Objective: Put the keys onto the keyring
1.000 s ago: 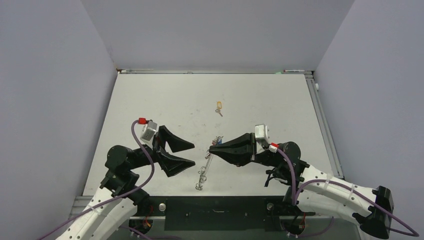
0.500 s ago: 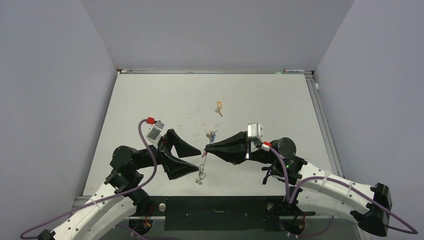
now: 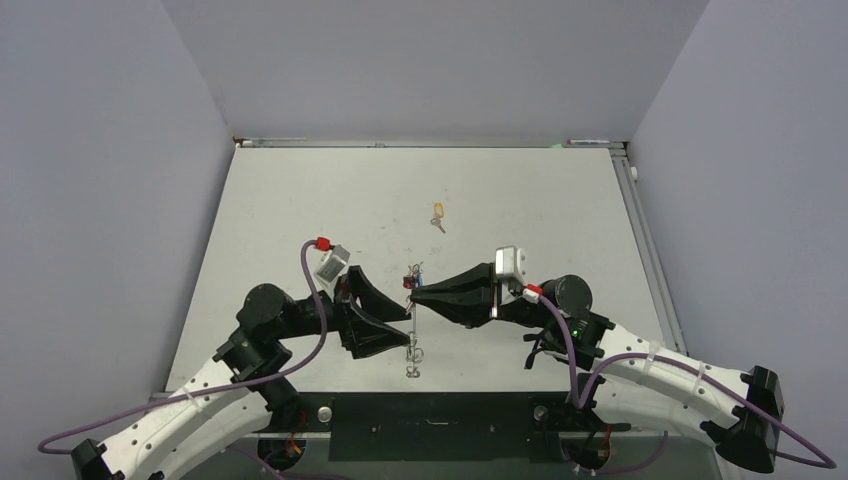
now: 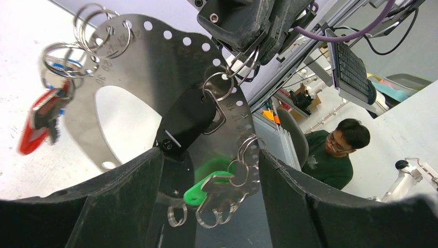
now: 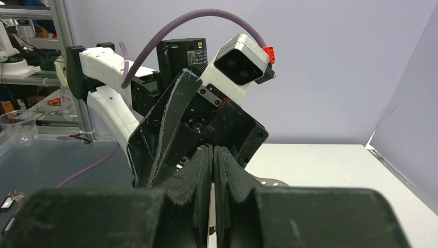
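The keyring (image 4: 155,67) is a flat shiny silver oval with a big opening and small holes round its rim. It hangs on edge from my right gripper (image 3: 413,293), which is shut on its upper rim (image 5: 266,182). A red-tagged key (image 4: 38,119) and a blue tag hang from small rings on one side, and a green-tagged key (image 4: 204,188) hangs at the bottom. My left gripper (image 3: 398,322) is open, and its fingers (image 4: 103,206) stand on either side of the keyring's lower part and the green key without touching them. A yellow-tagged key (image 3: 437,215) lies alone on the table farther back.
The white table (image 3: 550,200) has grey walls at the left, back and right. The two arms meet tip to tip near the table's front middle. Several empty small wire rings (image 4: 95,23) hang from the keyring's rim.
My left arm has moved right, so its open jaws now straddle the keyring. The keyring has turned from slanting to pointing nearly straight front to back, seen from above. The right gripper shifted slightly left.
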`<action>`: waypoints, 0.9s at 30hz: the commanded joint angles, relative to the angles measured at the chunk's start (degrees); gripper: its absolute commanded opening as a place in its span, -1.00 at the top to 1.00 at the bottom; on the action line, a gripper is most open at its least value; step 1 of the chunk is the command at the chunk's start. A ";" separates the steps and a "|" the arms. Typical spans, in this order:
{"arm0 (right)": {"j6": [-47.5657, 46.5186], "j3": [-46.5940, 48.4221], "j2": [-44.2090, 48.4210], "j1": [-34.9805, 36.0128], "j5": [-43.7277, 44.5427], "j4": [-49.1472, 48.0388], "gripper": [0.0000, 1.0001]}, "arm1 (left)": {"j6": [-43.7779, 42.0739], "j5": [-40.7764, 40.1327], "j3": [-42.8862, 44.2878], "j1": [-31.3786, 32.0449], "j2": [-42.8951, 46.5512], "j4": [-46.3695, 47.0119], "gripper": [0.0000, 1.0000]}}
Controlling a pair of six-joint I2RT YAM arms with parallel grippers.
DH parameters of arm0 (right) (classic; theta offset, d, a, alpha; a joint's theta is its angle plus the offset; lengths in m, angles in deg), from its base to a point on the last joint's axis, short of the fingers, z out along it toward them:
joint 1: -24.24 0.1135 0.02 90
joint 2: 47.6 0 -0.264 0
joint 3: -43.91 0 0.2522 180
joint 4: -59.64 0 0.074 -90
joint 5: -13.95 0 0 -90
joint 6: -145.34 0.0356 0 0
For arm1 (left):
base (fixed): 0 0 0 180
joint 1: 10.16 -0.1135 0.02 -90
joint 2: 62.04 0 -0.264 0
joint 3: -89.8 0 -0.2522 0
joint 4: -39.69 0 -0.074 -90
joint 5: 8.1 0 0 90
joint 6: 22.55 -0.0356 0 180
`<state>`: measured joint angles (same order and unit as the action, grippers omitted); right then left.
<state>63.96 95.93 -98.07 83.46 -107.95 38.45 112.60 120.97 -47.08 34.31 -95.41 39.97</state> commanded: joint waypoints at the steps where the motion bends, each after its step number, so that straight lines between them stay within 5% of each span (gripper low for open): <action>1: -1.52 2.79 -0.37 -0.30 1.15 -2.51 0.90 | -2.93 -2.42 3.77 0.95 -0.87 -2.18 -0.27; 11: -3.41 2.87 -0.02 -0.29 3.59 0.38 0.90 | -7.37 -6.21 6.41 2.36 -1.58 -9.04 -0.17; 27: -3.08 4.23 -0.47 0.67 18.89 5.03 0.90 | -18.30 -23.96 9.70 2.73 6.61 -26.16 -0.70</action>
<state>60.62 96.87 -98.07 83.59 -95.76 46.44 98.43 104.29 -38.68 36.67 -91.65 16.74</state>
